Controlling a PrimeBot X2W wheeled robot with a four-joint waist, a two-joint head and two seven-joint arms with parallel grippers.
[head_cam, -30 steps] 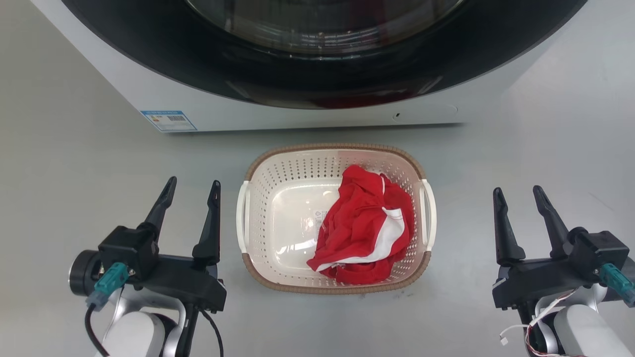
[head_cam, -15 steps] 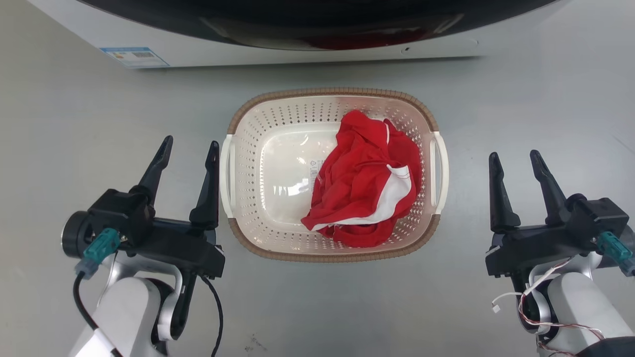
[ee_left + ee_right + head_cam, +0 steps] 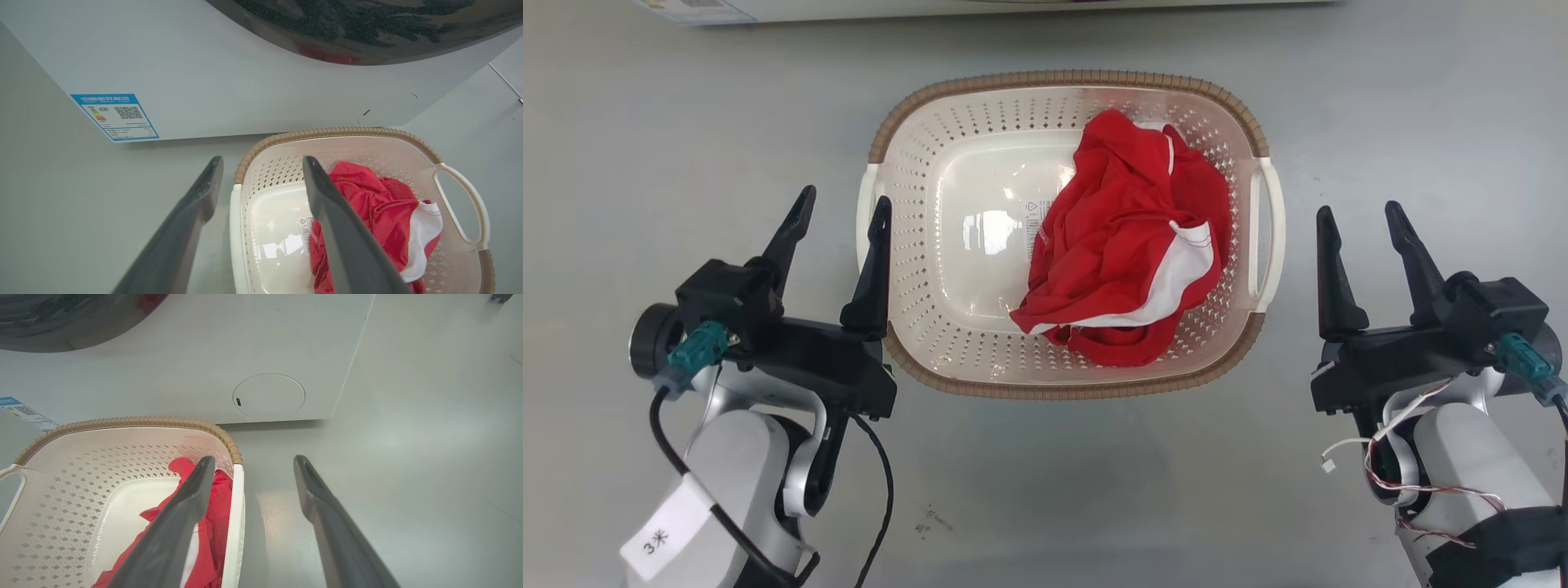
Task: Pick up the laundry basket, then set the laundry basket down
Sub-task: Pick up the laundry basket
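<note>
One laundry basket (image 3: 1062,78), cream-white with perforated walls and a brown woven-look rim, stands on the grey floor (image 3: 1045,490) between the two pincers. A crumpled red garment (image 3: 1127,245) with white trim lies inside it, on the side nearer the right pincer (image 3: 1357,208).

The left pincer (image 3: 843,198) is released, its fingers spread and grasping nothing. In the head view its inner finger (image 3: 870,269) lies across the basket's left loop handle (image 3: 862,184). In the left wrist view that side's rim runs up between the two fingers, with the inner one over the basket's inside. Whether it touches the plastic I cannot tell.

The right pincer is likewise released and empty. In the head view it sits just beside the right loop handle (image 3: 1278,237), with a strip of floor between them. In the right wrist view the basket's rim falls between its fingers.

Beyond both sets of fingertips, past the basket, rises the white washer (image 3: 245,61) with its dark door (image 3: 367,24). A blue label (image 3: 114,116) is ahead of the left pincer and a round cover (image 3: 269,396) ahead of the right.
</note>
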